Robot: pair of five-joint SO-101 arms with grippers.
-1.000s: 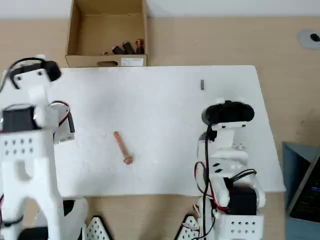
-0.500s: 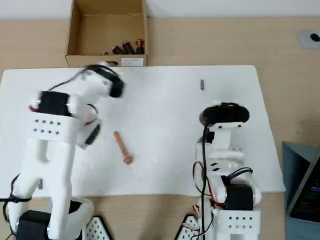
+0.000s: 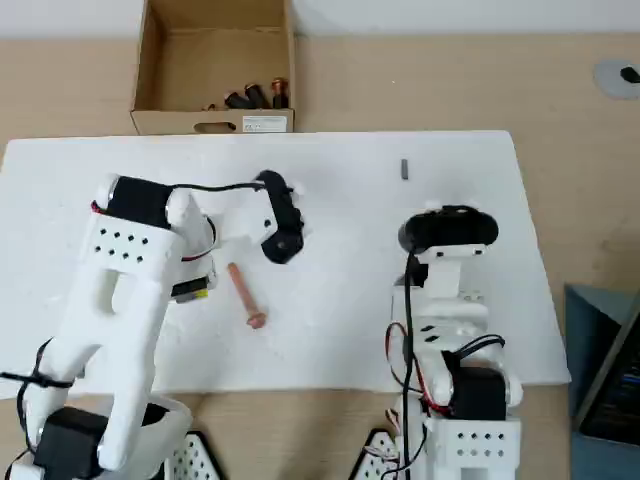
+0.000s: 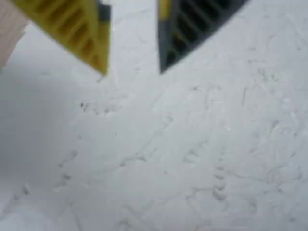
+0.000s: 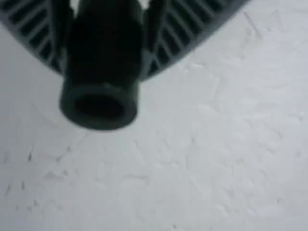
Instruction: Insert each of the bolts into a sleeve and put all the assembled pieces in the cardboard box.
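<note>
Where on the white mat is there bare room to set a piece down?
Bare: the mat between the left gripper and the right arm, and its right strip beyond that arm. Crowded: around the bolt beside the left arm, and the cardboard box's near edge, where assembled pieces lie.

Overhead straight down — wrist cameras close over white sheet [image 3: 340, 200]

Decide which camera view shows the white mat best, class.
The high view: the white mat appears nearly whole there, edges and corners included. Both wrist views give close patches of its textured surface.
</note>
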